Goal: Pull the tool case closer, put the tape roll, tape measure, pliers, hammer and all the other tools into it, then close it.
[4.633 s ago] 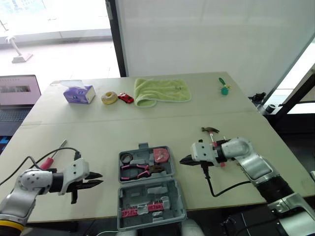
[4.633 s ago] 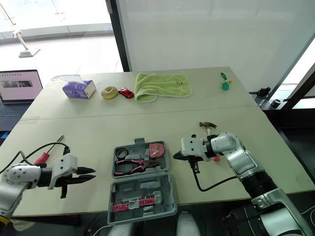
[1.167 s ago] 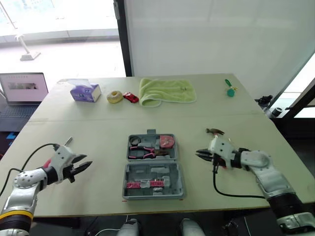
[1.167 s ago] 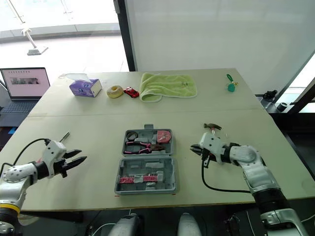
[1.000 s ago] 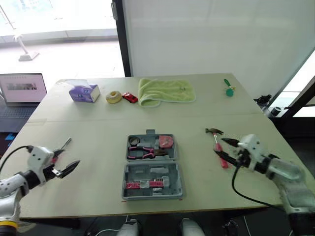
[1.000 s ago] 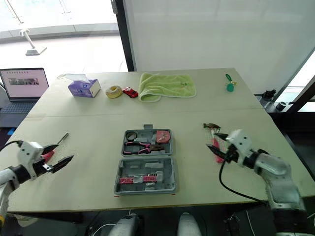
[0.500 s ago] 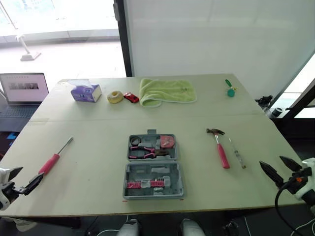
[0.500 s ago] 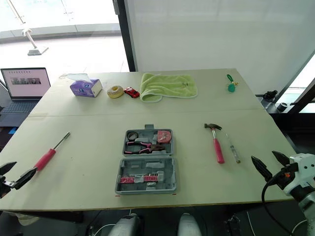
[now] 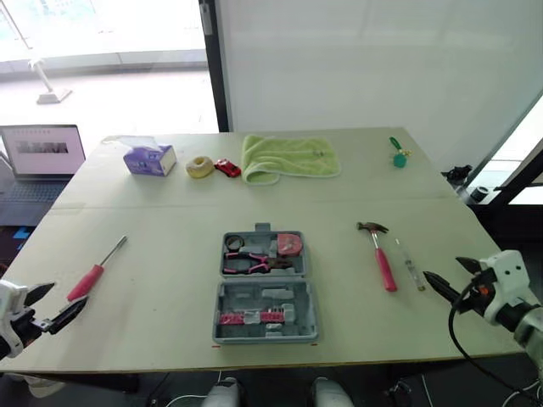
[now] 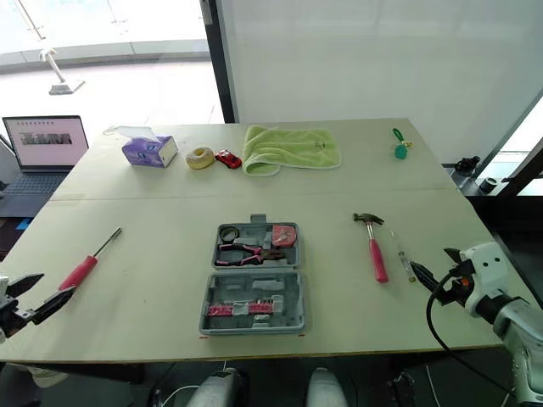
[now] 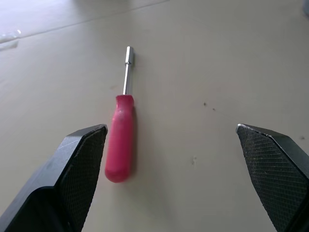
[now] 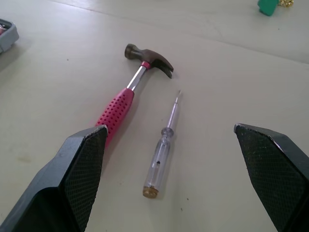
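Since hammer [image 12: 126,99], tester screwdriver [image 12: 164,140] & nut driver [image 11: 120,140] lie outside tool case [image 9: 265,288], R gripper [image 9: 445,270] & L gripper [image 9: 68,292] face them wide apart, empty.

At the lower left edge of the left eye view, your left hand [image 9: 68,293] is cut off just behind its fingers. At the lower right, the right hand [image 9: 441,266] loses its arm to the frame's edge. The laptop [image 9: 42,153] at the left edge is partly out of frame, and you cannot read its screen. Inside the tool case [image 9: 293,326], the pink pieces [image 9: 246,317] in the near half are too small to name. In the right wrist view the case is reduced to a grey corner at the upper left, and a green shape [image 12: 268,6] is clipped by the top edge. The green item [image 9: 395,153] at the upper right of the worktop [image 9: 170,212] is too small for you to identify.
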`<state>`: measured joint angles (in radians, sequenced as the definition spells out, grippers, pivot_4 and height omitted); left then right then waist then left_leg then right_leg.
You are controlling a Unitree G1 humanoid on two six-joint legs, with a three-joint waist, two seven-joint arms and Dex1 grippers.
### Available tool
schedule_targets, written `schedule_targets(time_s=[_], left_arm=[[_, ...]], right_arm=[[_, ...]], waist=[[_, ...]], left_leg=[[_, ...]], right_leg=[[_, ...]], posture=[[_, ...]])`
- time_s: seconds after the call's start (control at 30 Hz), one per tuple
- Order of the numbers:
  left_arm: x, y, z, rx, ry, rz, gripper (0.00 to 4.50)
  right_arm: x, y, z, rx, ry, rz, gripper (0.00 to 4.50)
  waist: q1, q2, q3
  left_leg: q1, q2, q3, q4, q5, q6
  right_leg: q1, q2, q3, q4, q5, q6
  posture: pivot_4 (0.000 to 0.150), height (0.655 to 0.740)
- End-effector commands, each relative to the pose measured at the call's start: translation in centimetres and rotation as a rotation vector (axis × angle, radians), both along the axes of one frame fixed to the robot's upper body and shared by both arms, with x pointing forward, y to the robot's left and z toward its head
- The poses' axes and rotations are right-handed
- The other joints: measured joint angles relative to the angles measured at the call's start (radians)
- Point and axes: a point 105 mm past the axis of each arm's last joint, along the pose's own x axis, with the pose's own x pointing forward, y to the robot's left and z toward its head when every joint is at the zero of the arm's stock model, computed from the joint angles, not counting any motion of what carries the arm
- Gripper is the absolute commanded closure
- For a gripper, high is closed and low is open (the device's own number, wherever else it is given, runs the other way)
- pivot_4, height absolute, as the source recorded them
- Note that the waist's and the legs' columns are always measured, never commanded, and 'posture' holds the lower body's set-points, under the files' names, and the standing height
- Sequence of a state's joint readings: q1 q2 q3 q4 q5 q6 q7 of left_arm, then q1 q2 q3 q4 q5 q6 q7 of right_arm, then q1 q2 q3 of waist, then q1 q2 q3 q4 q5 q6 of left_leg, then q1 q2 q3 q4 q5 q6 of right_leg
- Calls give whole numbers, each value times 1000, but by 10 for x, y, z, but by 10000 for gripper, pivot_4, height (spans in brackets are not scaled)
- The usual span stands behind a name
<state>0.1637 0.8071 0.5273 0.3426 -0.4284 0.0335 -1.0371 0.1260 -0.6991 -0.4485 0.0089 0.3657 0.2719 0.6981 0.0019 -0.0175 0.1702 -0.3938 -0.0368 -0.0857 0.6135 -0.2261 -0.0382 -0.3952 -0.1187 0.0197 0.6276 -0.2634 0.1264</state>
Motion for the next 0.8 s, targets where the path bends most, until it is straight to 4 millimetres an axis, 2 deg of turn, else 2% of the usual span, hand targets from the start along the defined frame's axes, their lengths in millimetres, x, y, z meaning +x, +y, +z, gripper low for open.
schedule_targets(time_s=[0.03, 0.23, 0.3, 0.37, 0.5, 0.7, 0.8], left_arm=[[20, -46, 31, 39, 40, -283, 0], [50, -110, 76, 41, 54, -586, 0], [63, -144, 91, 24, 35, -709, 0], [71, -172, 101, 17, 24, -803, 0], [79, -219, 112, 1, -13, -942, 0], [78, -262, 118, -21, -22, -1054, 0], [75, -267, 117, -2, -13, -1064, 0]], right_arm=[[3, 4, 9, -103, -8, -2, 585], [-13, 10, 2, -118, 12, -64, 585], [-26, 9, -2, -93, 47, -117, 585], [-37, 8, -4, -86, 74, -153, 585], [-44, 9, -2, -42, 59, -217, 585], [-47, 15, -2, 15, 47, -253, 585], [-48, 17, -2, 24, 46, -258, 585]], waist=[[9, -1, 0], [10, 1, 1], [7, 3, 2], [9, 2, 2], [-5, 2, 2], [-18, 2, 3], [-16, 2, 3]], left_leg=[[0, 0, 0, 0, 0, 0], [-3, 0, 1, 0, 0, 0], [-3, -1, 2, 0, 0, 0], [-5, -3, 1, 1, 0, 0], [-4, -3, 2, 2, 0, 0], [-3, -2, 1, 1, 0, 1], [-4, -2, 0, 1, 0, 1]], right_leg=[[0, 0, 0, 0, 0, 0], [-1, 0, -2, -1, 0, 0], [-2, 0, -1, -1, 0, 1], [-2, 2, -2, 0, 0, 1], [-2, 3, -1, 1, 2, 5], [-2, 5, -1, 2, 1, 6], [-2, 5, -1, 2, 1, 6]], posture=[[1500, 7367], [1500, 7367], [1500, 7367], [1500, 7367], [1500, 7367], [1500, 7367], [1500, 7367]])
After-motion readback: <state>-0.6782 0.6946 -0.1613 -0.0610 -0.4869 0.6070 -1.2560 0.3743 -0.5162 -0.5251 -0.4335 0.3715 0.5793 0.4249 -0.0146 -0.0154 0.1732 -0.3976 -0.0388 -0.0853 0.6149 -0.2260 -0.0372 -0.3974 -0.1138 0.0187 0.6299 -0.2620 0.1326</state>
